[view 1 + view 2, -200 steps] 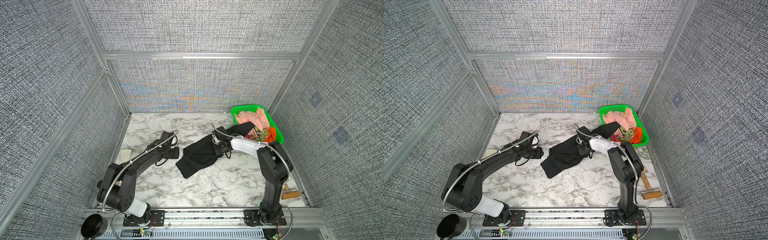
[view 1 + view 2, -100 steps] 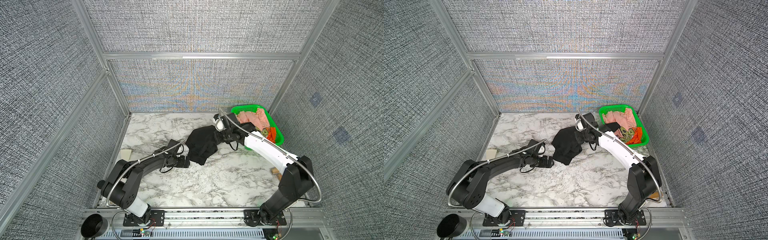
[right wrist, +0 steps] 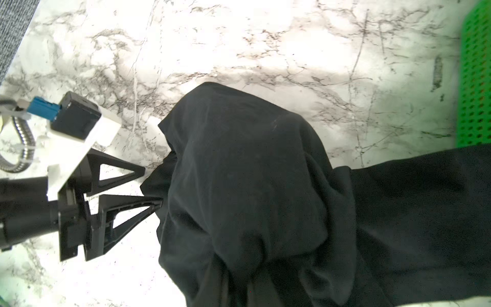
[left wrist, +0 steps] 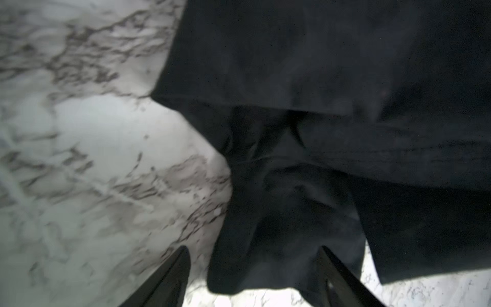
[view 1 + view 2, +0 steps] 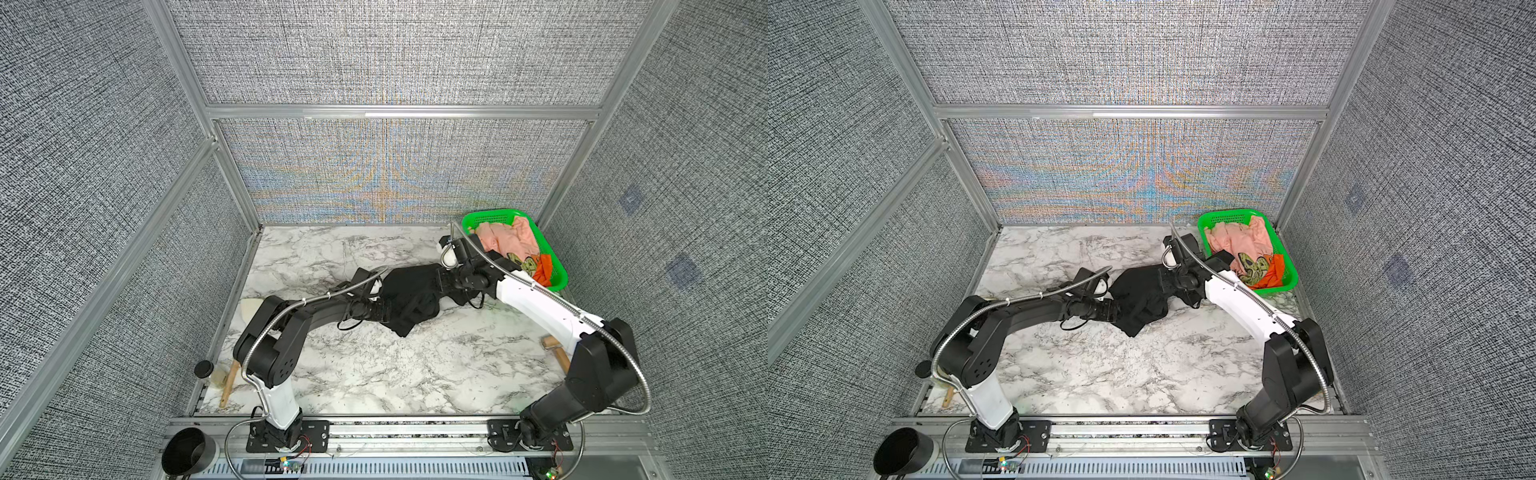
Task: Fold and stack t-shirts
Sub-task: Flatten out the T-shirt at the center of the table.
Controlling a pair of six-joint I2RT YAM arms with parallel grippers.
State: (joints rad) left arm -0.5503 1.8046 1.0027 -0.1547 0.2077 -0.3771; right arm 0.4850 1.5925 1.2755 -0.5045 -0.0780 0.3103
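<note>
The near half of the marble table (image 5: 374, 374) lies bare and passable. Mid-table, the bunched black shirt (image 5: 409, 291), the left arm (image 5: 316, 311) and the right arm (image 5: 536, 301) together span the width. A green basket (image 5: 492, 218) fills the far right corner.

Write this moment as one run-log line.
left gripper: open at black t-shirt | right gripper: shut on it | green basket: more t-shirts
</note>
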